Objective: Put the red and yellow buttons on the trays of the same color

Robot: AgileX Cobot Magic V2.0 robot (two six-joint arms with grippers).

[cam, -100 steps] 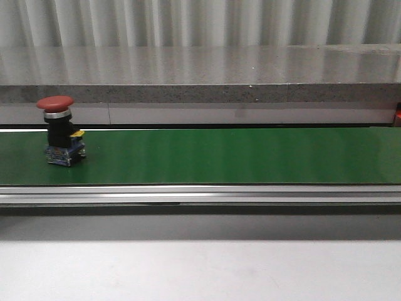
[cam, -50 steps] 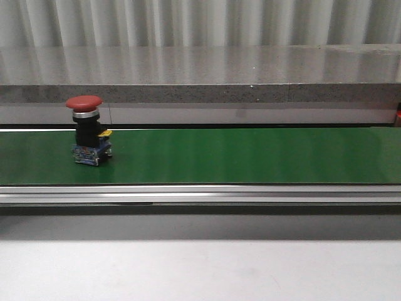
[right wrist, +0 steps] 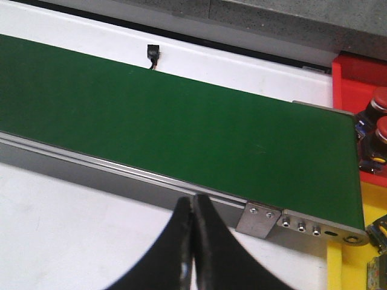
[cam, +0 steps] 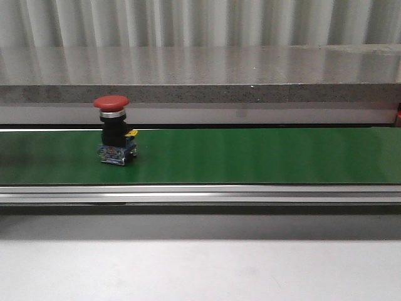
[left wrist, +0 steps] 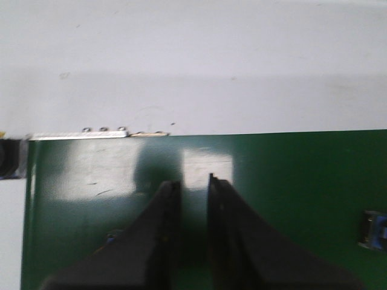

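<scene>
On my front feed the green conveyor belt (cam: 250, 155) runs across the whole width, with a grey stone ledge (cam: 200, 75) behind it and the pale table (cam: 200, 269) in front. A metal rail (cam: 200, 193) edges the near side of the belt.

Through the right wrist camera I see the red tray (right wrist: 354, 78) just past the belt's end, with two red-capped buttons (right wrist: 380, 112) sitting in it, and a strip of the yellow tray (right wrist: 344, 272) beside it, near the belt's end bracket.

The red button (cam: 113, 129) stands upright on the belt, left of centre, its cap on top of a black body and blue base.

My left gripper (left wrist: 192, 199) hangs over the belt with a narrow gap between its fingers, holding nothing. My right gripper (right wrist: 193, 208) has its fingers pressed together, empty. At the edge of the left wrist feed there is a small blurred blue thing (left wrist: 373, 228) on the belt; probably the button, but I cannot be sure.
</scene>
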